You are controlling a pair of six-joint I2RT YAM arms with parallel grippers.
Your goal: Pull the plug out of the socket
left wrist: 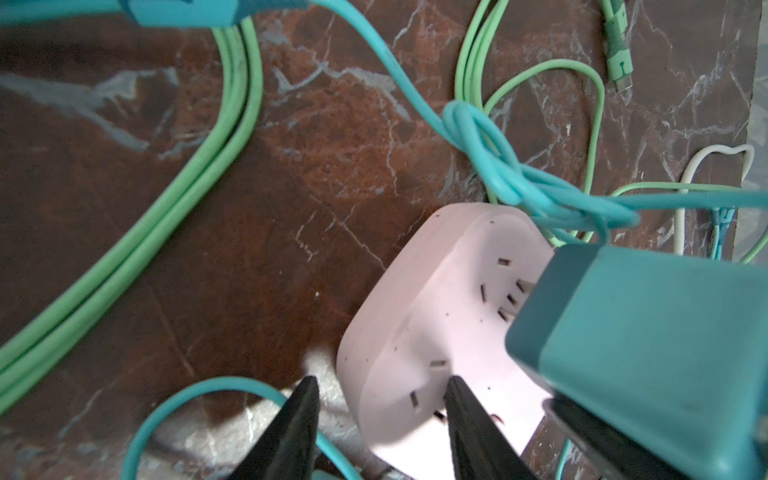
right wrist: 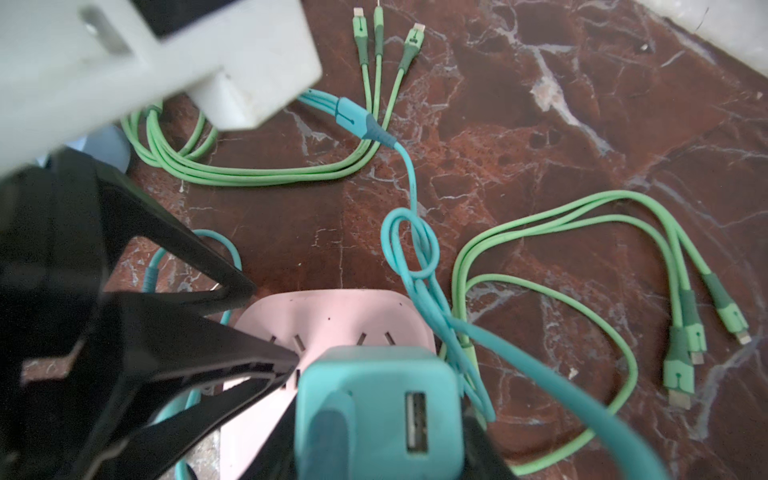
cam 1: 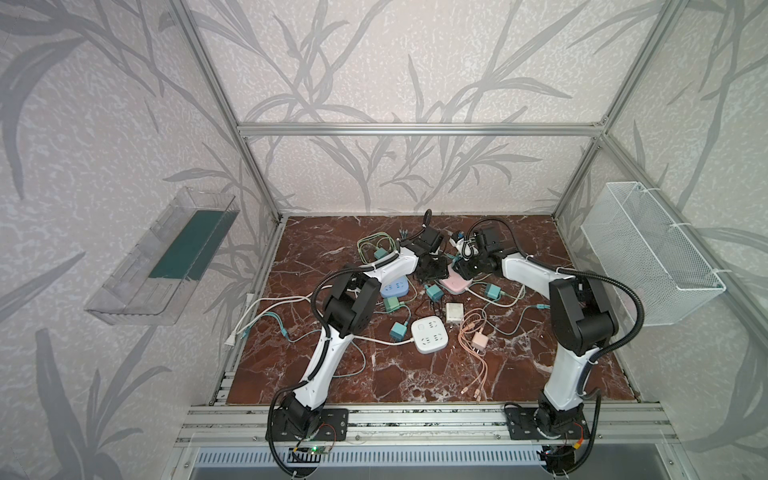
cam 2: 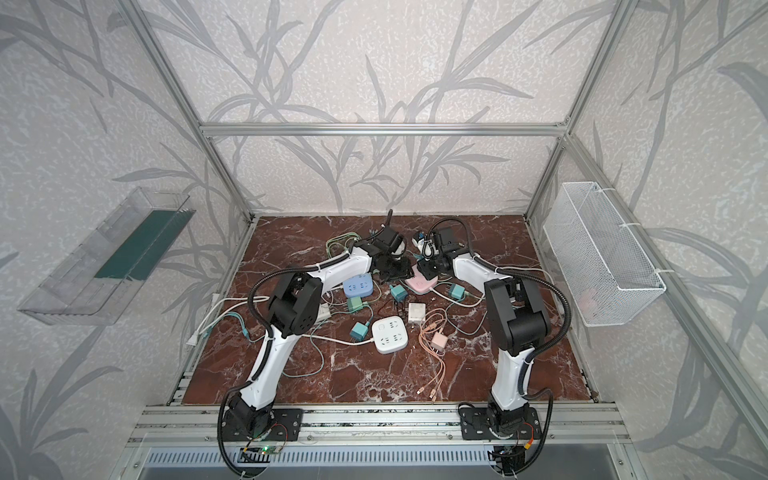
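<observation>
**Top views.** Both arms converge on the pale pink rounded-square plastic socket block (cam 1: 459, 286), which lies flat at upper centre of the brown marble-pattern table (cam 1: 415, 382). The left gripper (cam 1: 434, 272) meets it from the left and the right gripper (cam 1: 465, 270) from the right. Finger detail is too small to read here.

**Left wrist view.** At bottom centre, the left gripper's black fingers (left wrist: 469, 424) stand apart. One rests on the socket face and the other sits just off the rim. I judge this to be a hold-down, so the block does not rise with the plug. The teal cube-shaped plastic plug (left wrist: 644, 353) sits tilted over the socket at lower right. I cannot tell whether its prongs are clear of the slots.

**Right wrist view.** At bottom centre, the right gripper is clamped on the plug's sides, giving a straight pull away from the face. The knotted teal cable (right wrist: 415, 249) lies slack, so I expect little drag from it.
</observation>
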